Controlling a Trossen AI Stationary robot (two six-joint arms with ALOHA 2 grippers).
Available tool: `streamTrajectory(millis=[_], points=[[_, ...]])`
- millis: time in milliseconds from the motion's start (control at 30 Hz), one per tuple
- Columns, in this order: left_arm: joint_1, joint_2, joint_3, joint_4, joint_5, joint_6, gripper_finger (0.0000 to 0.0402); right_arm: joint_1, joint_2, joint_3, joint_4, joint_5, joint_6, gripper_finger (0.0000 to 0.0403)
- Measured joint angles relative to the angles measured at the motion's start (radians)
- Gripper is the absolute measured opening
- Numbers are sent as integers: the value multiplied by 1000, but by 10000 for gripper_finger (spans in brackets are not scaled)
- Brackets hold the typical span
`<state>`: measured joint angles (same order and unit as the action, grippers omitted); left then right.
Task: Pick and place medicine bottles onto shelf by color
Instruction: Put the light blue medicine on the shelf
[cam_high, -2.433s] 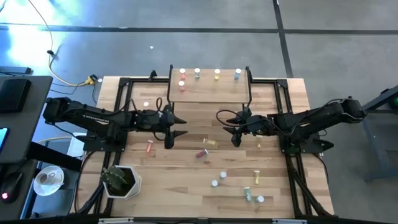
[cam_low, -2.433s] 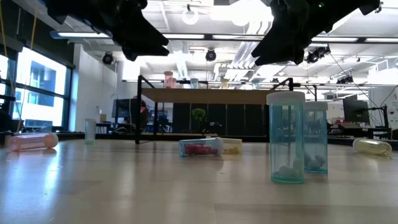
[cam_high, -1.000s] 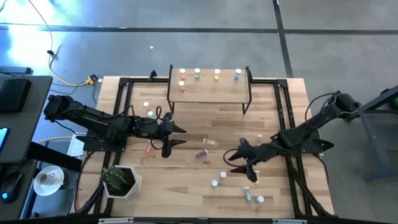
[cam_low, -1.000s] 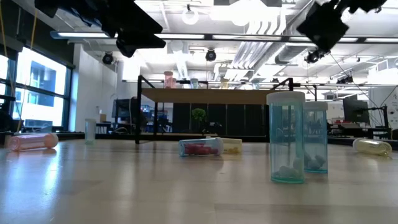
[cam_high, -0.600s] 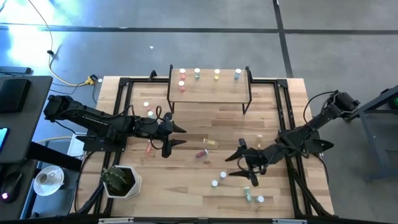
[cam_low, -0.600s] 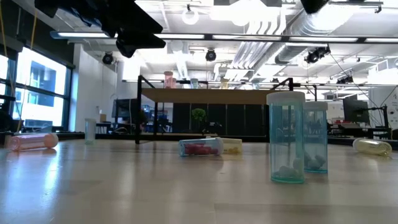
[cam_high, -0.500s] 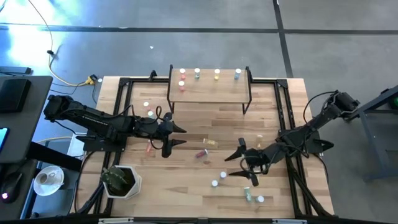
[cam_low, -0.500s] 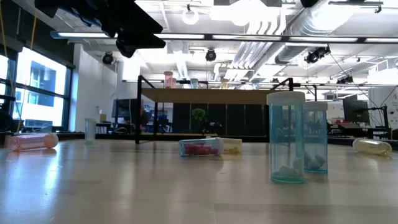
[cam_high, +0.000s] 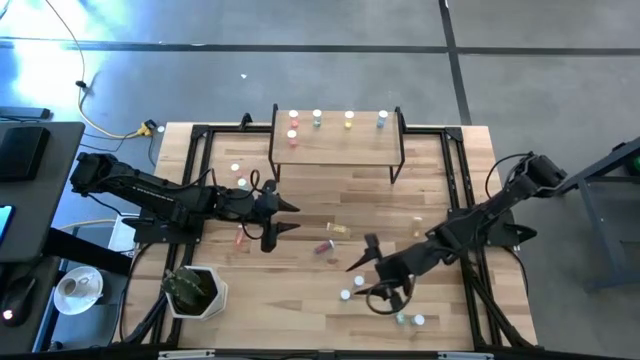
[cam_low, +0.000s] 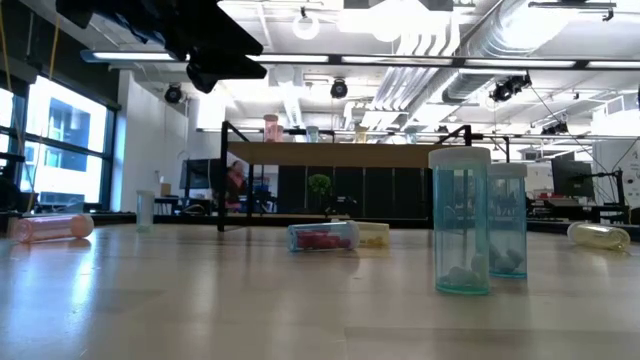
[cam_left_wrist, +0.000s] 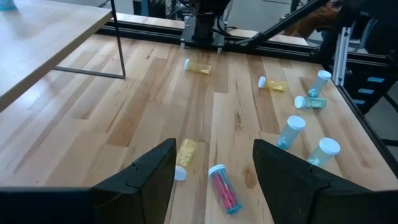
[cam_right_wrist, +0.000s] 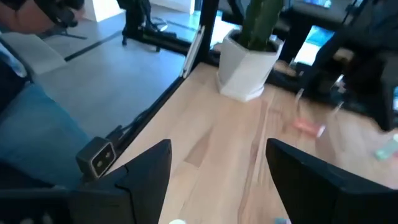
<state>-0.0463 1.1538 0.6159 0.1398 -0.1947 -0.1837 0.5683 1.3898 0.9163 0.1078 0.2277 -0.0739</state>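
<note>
right gripper (cam_high: 372, 277) open, covering bottles (cam_high: 345, 295) near the table's front edge.

Your desk (cam_high: 330, 200) is pale plank wood with visible grain and a soft satin sheen. The shelf (cam_high: 335, 140), at twelve o'clock on it, has the same light wood on top, carried on thin matt black metal legs. The medicine bottles (cam_low: 459, 222) look like clear tinted plastic, smooth and glossy, with matt white caps; the red one (cam_left_wrist: 224, 188) lying flat shows its contents through the wall. The left gripper (cam_left_wrist: 208, 180) has matt black plastic-looking fingers, and so does the right gripper (cam_right_wrist: 217, 174). The plant pot (cam_right_wrist: 244, 70) is smooth matt white.
</note>
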Motion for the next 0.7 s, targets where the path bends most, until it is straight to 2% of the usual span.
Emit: streamTrajectory(millis=[433,700], points=[[0,0,0,0,4,-42,204,-18,191,5,7,-92,194,254],[0,0,0,0,3,-46,204,-18,289,5,46,-100,215,254]])
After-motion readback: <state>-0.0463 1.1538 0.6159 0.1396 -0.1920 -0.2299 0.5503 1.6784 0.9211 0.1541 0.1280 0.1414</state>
